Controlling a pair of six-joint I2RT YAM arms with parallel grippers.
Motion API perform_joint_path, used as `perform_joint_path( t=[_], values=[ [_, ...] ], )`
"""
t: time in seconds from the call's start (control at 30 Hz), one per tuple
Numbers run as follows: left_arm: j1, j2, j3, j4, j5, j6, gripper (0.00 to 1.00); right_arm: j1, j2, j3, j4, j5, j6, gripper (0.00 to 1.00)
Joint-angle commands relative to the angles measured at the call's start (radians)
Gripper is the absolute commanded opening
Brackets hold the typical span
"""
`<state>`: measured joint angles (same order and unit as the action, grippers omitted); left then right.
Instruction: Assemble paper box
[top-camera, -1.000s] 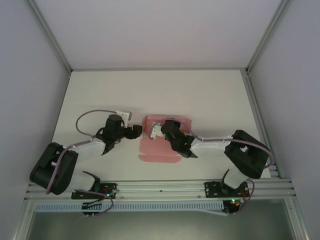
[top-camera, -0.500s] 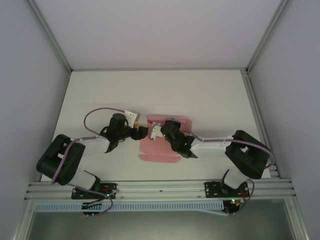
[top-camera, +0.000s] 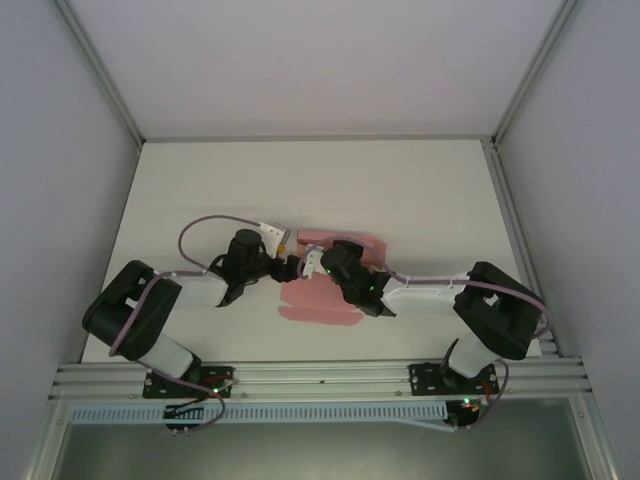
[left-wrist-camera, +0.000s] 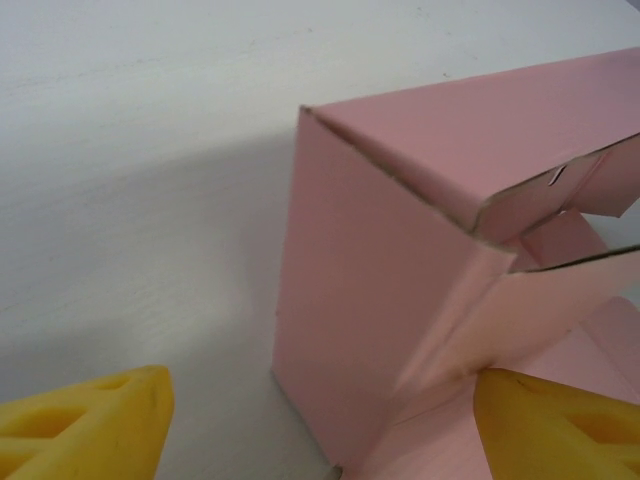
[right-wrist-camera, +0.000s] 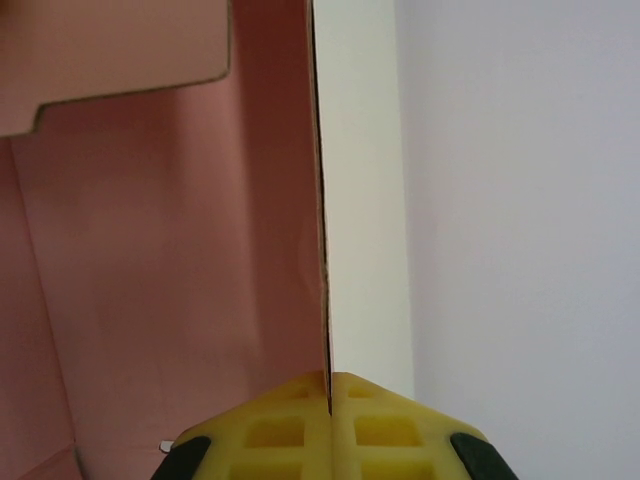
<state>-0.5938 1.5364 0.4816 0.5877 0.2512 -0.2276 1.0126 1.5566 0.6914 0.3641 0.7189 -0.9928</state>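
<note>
The pale pink, thin-card paper box (top-camera: 322, 303), partly folded, is seen mid-table on the white tabletop (top-camera: 200, 190). Its upright wall edge is pinched by the right gripper (right-wrist-camera: 327, 385). The left gripper (left-wrist-camera: 320, 425) is spread open facing the box's left wall.

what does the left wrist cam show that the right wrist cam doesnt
Left wrist: the outside of the paper box, its raised wall and folded corner, with the left gripper open, yellow fingers apart at either side. Right wrist: the wall's inner face seen edge-on, a notched flap above, the right gripper shut on that card edge, and the grey side panel. Both: the pink box and the white table.
</note>
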Motion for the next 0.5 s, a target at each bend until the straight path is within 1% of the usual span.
perform_joint_path(
  t=[0.0,0.07,0.1,0.27,0.3,0.37,0.43,0.47],
  values=[
    [-0.008,0.019,0.015,0.06,-0.003,0.03,0.76,0.018,-0.013,0.005,-0.035,-0.039,0.036,0.0],
    [-0.008,0.027,0.022,0.057,-0.017,0.028,0.66,0.02,-0.015,0.007,-0.042,-0.04,0.036,0.0],
    [-0.008,0.032,0.026,0.056,-0.031,0.027,0.64,0.02,-0.016,0.007,-0.04,-0.043,0.037,0.0],
    [-0.02,0.063,0.049,0.059,-0.094,0.022,0.63,0.029,-0.022,0.011,-0.066,-0.077,0.058,0.0],
    [-0.026,0.068,0.053,0.064,-0.116,0.022,0.61,0.031,-0.022,0.013,-0.074,-0.081,0.063,0.0],
    [-0.038,0.076,0.063,0.062,-0.164,0.021,0.54,0.035,-0.023,0.011,-0.083,-0.085,0.069,0.0],
    [-0.047,0.085,0.077,0.043,-0.2,0.034,0.52,0.037,-0.024,0.01,-0.09,-0.081,0.073,0.0],
    [-0.054,0.089,0.084,0.031,-0.225,0.037,0.48,0.038,-0.025,0.007,-0.09,-0.078,0.075,0.0]
  ],
)
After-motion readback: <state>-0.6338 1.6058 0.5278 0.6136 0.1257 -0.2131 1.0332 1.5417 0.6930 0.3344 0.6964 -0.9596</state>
